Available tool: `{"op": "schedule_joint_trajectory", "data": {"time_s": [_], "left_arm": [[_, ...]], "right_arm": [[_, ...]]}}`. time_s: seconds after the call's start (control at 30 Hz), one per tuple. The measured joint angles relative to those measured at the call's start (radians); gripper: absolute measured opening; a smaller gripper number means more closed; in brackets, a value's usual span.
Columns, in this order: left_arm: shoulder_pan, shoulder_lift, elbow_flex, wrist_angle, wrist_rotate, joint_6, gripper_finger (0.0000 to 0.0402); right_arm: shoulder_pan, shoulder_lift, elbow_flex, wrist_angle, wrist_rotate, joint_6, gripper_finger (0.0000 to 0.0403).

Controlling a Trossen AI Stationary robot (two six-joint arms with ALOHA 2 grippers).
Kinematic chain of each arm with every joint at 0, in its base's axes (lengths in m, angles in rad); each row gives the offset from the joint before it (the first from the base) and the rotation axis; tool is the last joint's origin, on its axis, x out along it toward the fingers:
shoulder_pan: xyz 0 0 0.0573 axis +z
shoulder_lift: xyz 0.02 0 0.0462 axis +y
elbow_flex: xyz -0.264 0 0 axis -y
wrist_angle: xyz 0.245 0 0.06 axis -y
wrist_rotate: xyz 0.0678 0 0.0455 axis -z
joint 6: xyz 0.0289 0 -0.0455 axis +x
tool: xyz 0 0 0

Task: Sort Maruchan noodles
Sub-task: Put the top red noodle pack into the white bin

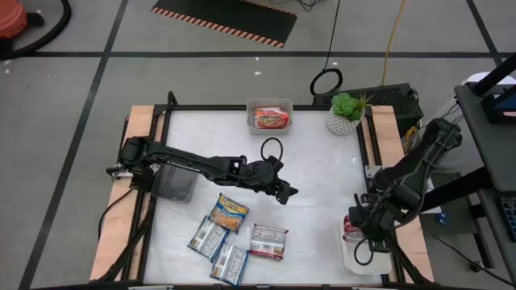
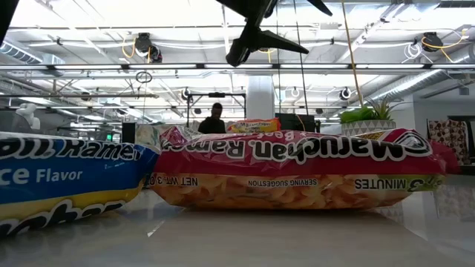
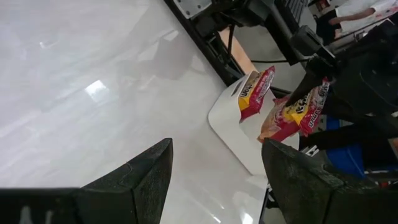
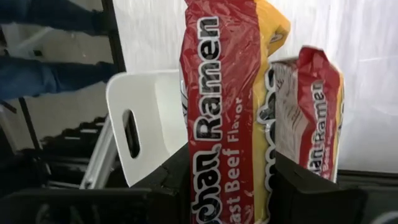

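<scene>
Maroon beef-flavour packet [image 4: 214, 124] pinched upright in the right hand [image 4: 230, 180], over the white tray [image 4: 146, 118] at the desk's [image 1: 322, 177] right edge, beside 1 packet already inside [image 4: 317, 118]. Left hand [image 1: 284, 192] spread, empty, above mid-desk; 4 packets [image 1: 234, 234] lie near the front.

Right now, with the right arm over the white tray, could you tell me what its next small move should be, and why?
Probably lower a little and open. The right gripper is shut on a maroon beef packet, held upright over the white tray, where another maroon packet already stands. The left gripper hangs open above the table, holding nothing, so it need not move first.
</scene>
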Motion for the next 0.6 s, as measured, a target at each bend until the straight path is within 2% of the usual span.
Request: {"op": "schedule_joint_trajectory", "data": {"time_s": [0.23, 0.6], "left_arm": [[0.0, 0.0, 0.0, 0.0, 0.0, -0.008, 0.025], [-0.003, 0.0, 0.0, 0.0, 0.0, -0.011, 0.025]], "right_arm": [[0.042, 0.0, 0.0, -0.035, 0.008, 0.003, 0.0115], [0.096, 0.0, 0.0, -0.056, 0.108, 0.008, 0.0115]]}}
